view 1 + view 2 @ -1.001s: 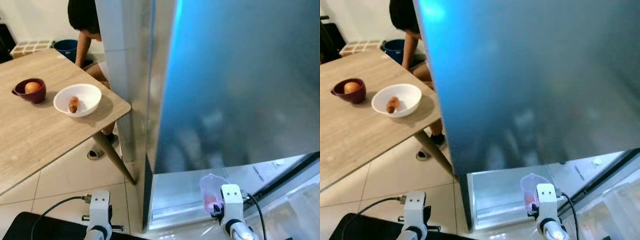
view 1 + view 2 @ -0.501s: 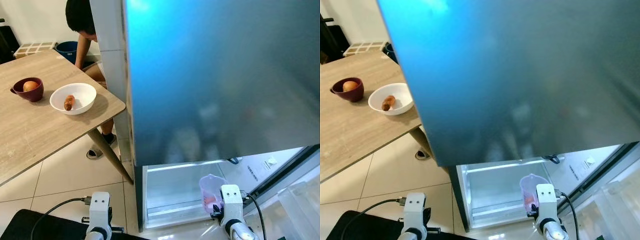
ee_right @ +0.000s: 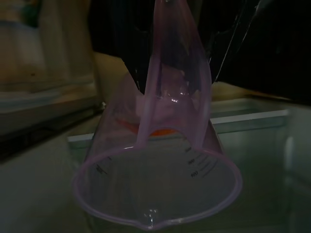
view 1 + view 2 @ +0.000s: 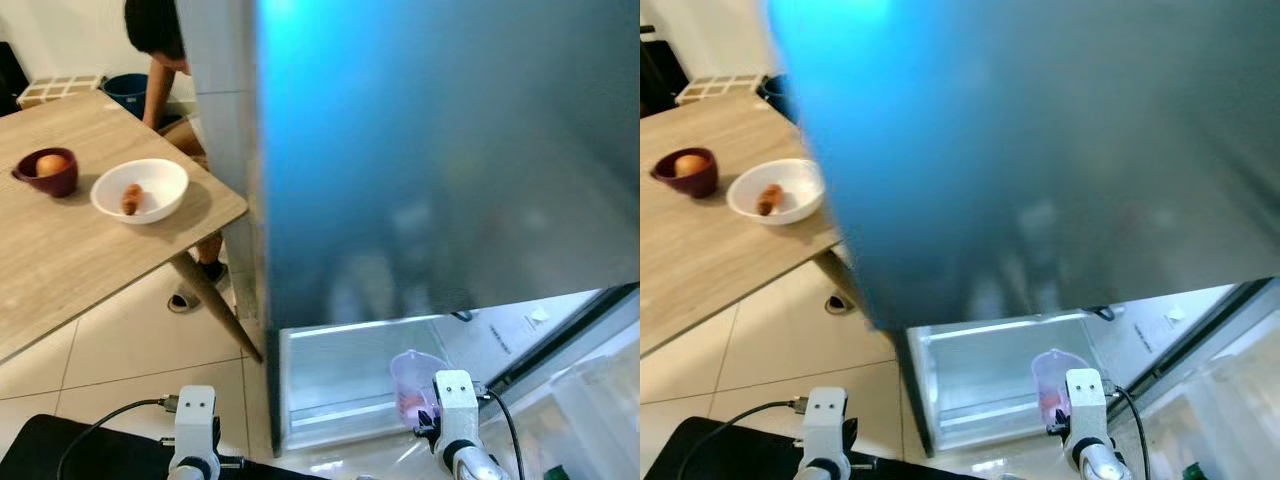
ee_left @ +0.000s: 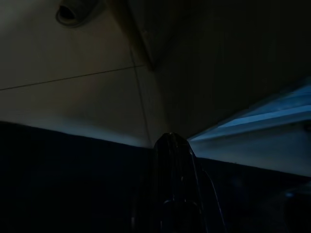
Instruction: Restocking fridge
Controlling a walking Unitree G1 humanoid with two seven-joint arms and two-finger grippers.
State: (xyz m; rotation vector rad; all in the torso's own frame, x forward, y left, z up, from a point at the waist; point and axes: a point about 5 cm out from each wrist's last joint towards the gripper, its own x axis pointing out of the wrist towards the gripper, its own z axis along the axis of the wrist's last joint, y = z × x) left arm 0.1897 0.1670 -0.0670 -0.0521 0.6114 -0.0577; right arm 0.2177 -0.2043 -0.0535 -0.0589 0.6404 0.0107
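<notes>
My right gripper [image 3: 181,19] is shut on the handle of a clear purple measuring cup [image 4: 410,373], which hangs low in front of the open fridge. Something orange-pink lies inside the cup [image 3: 160,170]. Behind it is the fridge's pale lower compartment [image 4: 335,365]. The big blurred blue-grey fridge door [image 4: 450,150] covers the upper right of the head views. My left gripper [image 5: 172,160] hangs idle over the floor in the dark, its fingers together. On the wooden table [image 4: 60,270] stand a white bowl [image 4: 165,180] with a small orange-brown vegetable [image 4: 131,198] and a maroon bowl [image 4: 42,183] with a round orange item.
A person [image 4: 160,40] bends down behind the table's far corner, beside a blue bucket [image 4: 125,90]. The table leg [image 4: 215,310] slants close to the fridge's left side. Clear door shelves [image 4: 590,400] sit at the lower right. Pale floor tiles [image 4: 130,350] lie between table and fridge.
The fridge door's edge has shifted left across the view, uncovering more of the lower compartment. The whole picture has drifted a little. The cup stays in my right gripper.
</notes>
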